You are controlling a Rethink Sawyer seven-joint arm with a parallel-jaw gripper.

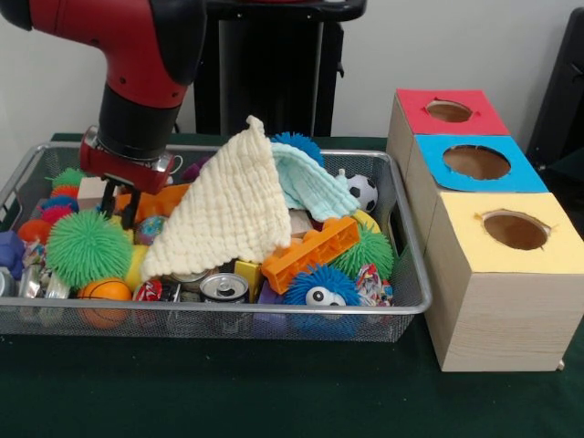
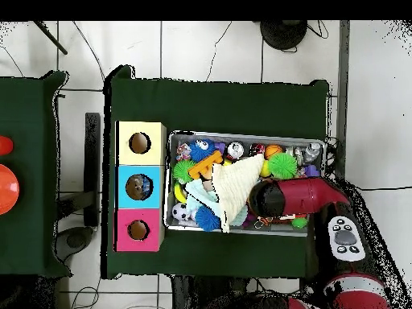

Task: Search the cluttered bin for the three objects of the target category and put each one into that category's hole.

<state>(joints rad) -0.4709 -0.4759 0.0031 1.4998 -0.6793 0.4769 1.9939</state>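
Observation:
The wire mesh bin [image 1: 401, 306] stands on the green table, full of toys; it also shows in the overhead view [image 2: 241, 134]. A cream cloth [image 1: 228, 210] rises like a tent in the middle, over a mint cloth [image 1: 310, 187]. My gripper [image 1: 120, 208] is low in the bin's left part, open, above an orange block edge and beside a green spiky ball [image 1: 88, 246]. Something yellow shows between its jaws. In the overhead view the red arm [image 2: 298, 197] hides the gripper. Three wooden boxes with holes stand beside the bin: red [image 1: 447, 109], blue [image 1: 474, 162], yellow [image 1: 511, 228].
Around the cloth lie an orange brick [image 1: 310, 251], a drink can [image 1: 224, 287], a small soccer ball [image 1: 362, 192], a blue furry ball with eyes [image 1: 319, 287] and a small basketball [image 1: 103, 292]. A second green table [image 2: 24, 177] stands apart in the overhead view.

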